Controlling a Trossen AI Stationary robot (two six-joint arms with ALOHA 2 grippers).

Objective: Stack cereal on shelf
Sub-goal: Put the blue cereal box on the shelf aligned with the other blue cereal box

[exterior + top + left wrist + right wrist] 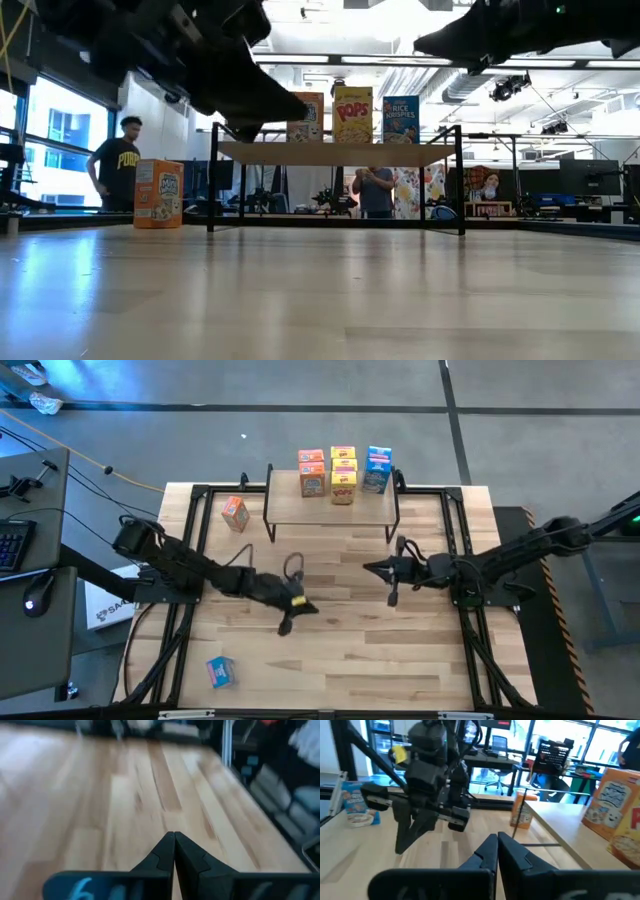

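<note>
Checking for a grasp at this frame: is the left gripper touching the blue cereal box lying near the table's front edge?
Apart. The high view shows the left gripper over bare tabletop, with open wood between it and the blue cereal box.

The pale planked-wood counter (350, 650) stands on a grey concrete floor (520, 430) crossed by dark seams. To the counter's left sits a grey side desk (35, 630) carrying a black keyboard (10, 545) and a black computer mouse (38, 595). Beyond the counter's far edge, the room is an open office with a white ceiling and long strip lights (400, 60). Tall bright windows (60, 135) fill the wall left of the counter. A person in a dark printed shirt (118, 165) stands by those windows; another person (376, 190) stands behind the counter's middle. Dark monitors (590, 178) and office chairs sit to the right.
</note>
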